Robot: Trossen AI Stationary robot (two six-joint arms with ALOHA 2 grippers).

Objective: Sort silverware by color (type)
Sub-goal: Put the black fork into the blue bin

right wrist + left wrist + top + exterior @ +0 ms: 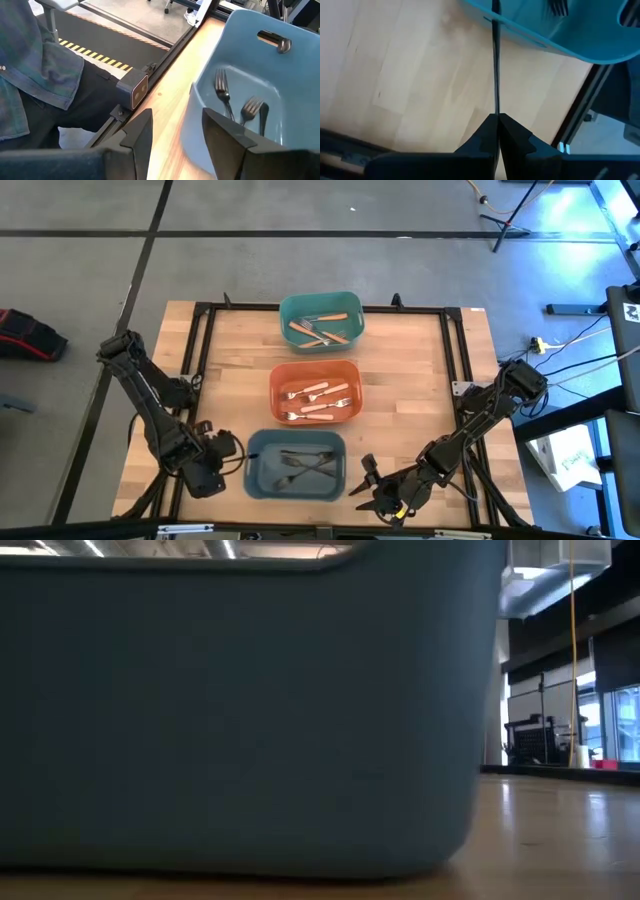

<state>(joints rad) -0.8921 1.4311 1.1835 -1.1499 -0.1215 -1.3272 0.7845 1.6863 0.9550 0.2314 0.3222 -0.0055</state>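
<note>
Table [420, 370]: a pale wooden top inside a black frame, seen from above, with three plastic bins lined up down its middle.

Teal bin [321, 302]: farthest from the arms' bases, holding the brown-handled forks [322, 328], which lie crossed in a loose pile.

Orange bin [314, 370]: the middle one, holding the cream-handled forks [318, 398], laid roughly side by side.

Blue-grey bin [263, 477]: nearest the table's front edge and set between the two grippers; the dark grey metal forks [305, 464] lie crossed on its floor. The low view is almost filled by this bin's wall [240, 710].

Left gripper [222, 456]: low over the table just beside the blue-grey bin's left wall. Its wrist view shows the fingers [485, 137] pressed together on a thin dark piece, above bare wood, with a corner of the bin [580, 40] ahead and a fork's tines [558, 7] just visible inside it.

Right gripper [366, 480]: at the bin's front right corner, close to the table's edge. Its fingers [226, 131] stand well apart with nothing between them; beyond them its wrist view looks into the blue-grey bin [235, 45], where two dark forks [223, 92] lie on the floor, and a third dark piece beside them may be another utensil, though it is too shadowed to tell.

Person [30, 65]: a plaid sleeve and dark clothing beside the table's front edge, in the right wrist view only.
</note>
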